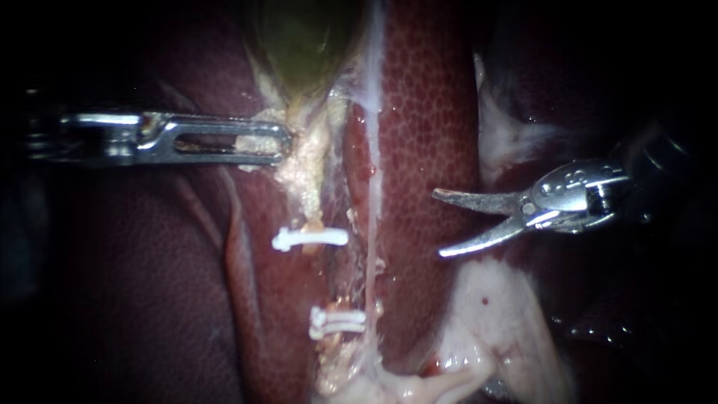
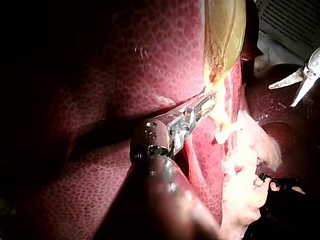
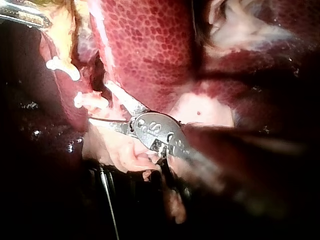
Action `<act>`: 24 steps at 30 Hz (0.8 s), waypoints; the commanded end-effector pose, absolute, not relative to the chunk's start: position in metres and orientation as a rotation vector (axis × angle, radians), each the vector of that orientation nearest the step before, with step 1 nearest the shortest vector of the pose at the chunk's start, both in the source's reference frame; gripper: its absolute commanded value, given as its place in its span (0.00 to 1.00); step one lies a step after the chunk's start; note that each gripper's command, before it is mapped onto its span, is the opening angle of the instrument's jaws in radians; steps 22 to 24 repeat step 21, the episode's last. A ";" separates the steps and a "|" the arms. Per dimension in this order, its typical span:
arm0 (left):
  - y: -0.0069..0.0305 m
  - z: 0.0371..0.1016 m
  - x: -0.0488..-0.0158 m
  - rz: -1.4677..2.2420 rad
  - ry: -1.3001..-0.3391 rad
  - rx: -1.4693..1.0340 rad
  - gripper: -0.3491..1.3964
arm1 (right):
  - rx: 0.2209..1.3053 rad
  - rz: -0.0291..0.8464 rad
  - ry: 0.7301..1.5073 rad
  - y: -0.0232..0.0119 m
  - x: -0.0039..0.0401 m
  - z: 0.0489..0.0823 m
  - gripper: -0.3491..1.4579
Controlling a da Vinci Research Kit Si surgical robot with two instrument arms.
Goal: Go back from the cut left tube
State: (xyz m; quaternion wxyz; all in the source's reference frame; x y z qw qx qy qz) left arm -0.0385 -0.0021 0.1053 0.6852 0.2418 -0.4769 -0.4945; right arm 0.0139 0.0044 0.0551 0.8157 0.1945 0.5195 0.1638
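The left tube runs down from the gallbladder (image 1: 299, 37) and is parted between one white clip (image 1: 310, 239) above and two white clips (image 1: 338, 322) below. A thin pale right tube (image 1: 372, 247) runs beside it, whole. My right instrument (image 1: 439, 224), with curved blades, stands open over the liver (image 1: 426, 112), well to the right of both tubes and touching nothing. My left instrument (image 1: 262, 142) is shut on pale tissue at the gallbladder's neck. In the left wrist view its jaws (image 2: 202, 105) hold that tissue under the gallbladder (image 2: 222, 30). The right wrist view shows the open blades (image 3: 107, 105) short of a clip (image 3: 62, 67).
Pale fatty tissue (image 1: 493, 314) lies below the right instrument, and more (image 1: 508, 135) above it. Dark liver lobe (image 1: 149, 284) fills the lower left. My right instrument (image 2: 300, 82) shows far off in the left wrist view.
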 end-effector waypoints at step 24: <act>-0.0026 0.1061 -0.0401 -1.101 -1.060 0.555 0.04 | 0.425 0.344 1.113 0.0044 0.0142 0.0550 0.99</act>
